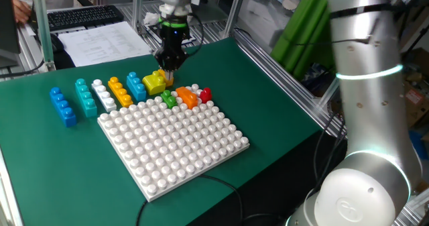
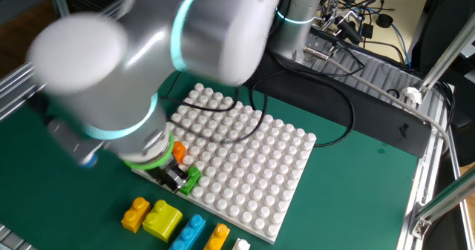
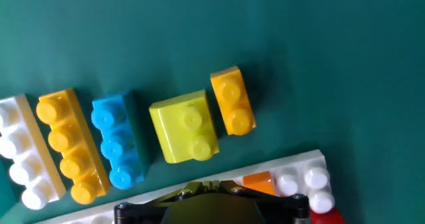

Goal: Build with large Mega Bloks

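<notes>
My gripper (image 1: 167, 74) is low over the far edge of the white baseplate (image 1: 175, 140), and its jaws look shut and empty near a green brick (image 1: 169, 99). That brick sits at the plate's edge (image 2: 193, 179) and my gripper fills the bottom of the hand view (image 3: 206, 207) as a dark olive mass. An orange brick (image 1: 188, 97) and a red one (image 1: 206, 94) stand on the plate beside it. On the cloth lie a yellow brick (image 3: 186, 125), a small orange brick (image 3: 232, 102), a blue one (image 3: 116, 141), a long orange one (image 3: 70, 144) and a white one (image 3: 23, 164).
A teal brick (image 1: 85, 96) and another blue brick (image 1: 62, 105) lie at the left end of the row. The arm's big body (image 2: 148, 50) hangs over the plate's left side. A cable (image 2: 326, 94) runs behind the plate. Papers (image 1: 100, 41) lie at the back.
</notes>
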Motion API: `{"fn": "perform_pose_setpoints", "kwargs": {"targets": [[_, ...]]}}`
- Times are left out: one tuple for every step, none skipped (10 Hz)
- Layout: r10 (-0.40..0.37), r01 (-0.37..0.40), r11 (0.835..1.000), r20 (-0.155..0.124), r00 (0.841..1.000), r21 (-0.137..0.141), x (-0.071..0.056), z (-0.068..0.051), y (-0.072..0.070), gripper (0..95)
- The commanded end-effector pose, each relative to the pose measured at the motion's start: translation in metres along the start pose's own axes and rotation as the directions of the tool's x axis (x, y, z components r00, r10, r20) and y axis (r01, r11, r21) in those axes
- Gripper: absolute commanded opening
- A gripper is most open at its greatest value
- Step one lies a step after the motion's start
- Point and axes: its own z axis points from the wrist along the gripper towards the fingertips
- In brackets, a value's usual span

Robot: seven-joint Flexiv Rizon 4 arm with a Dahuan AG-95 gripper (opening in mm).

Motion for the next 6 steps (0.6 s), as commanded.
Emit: {"fn": "perform_pose_setpoints", "kwargs": {"targets": [[-0.011,0.011,1.000,-0.030,1.000,0.005,0.0153,0.0009,0.0014,0.0],[-0.008,0.008,1.000,-0.024,1.000,0.009,0.0219,0.0062,0.0025,0.0],[-0.009,0.009,1.000,-0.018,1.000,0.016,0.0233,0.0070,0.0026,0.0],[-0.002,0.003,1.000,-0.015,1.000,0.018,0.0239,0.0066,0.0027,0.0],[0.006,-0.006,1.000,-0.017,1.000,0.024,0.0244,0.0063,0.0028,0.0],[0.015,-0.014,0.999,-0.022,1.000,0.033,0.0252,0.0056,0.0026,0.0]]}}
